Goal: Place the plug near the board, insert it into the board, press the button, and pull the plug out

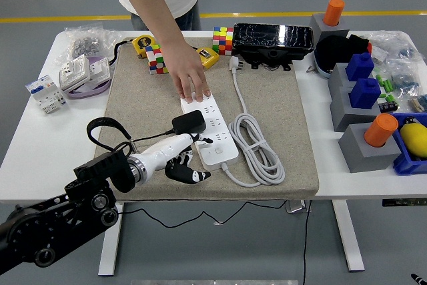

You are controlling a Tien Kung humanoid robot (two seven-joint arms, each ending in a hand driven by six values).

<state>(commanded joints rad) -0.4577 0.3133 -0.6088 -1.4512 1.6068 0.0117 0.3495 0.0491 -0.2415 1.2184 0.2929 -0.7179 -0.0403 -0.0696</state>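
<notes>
Plug (pixel 189 122) seemingly on board (pixel 209 129)

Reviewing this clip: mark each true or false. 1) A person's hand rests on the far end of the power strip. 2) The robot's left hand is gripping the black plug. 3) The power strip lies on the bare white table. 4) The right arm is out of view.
1) True: the person's hand presses the power strip at its far end.
2) False: the black plug sits at the strip's left edge; the left hand is nearer the camera, apart from it, fingers relaxed.
3) False: it lies on the beige mat.
4) True.
</notes>
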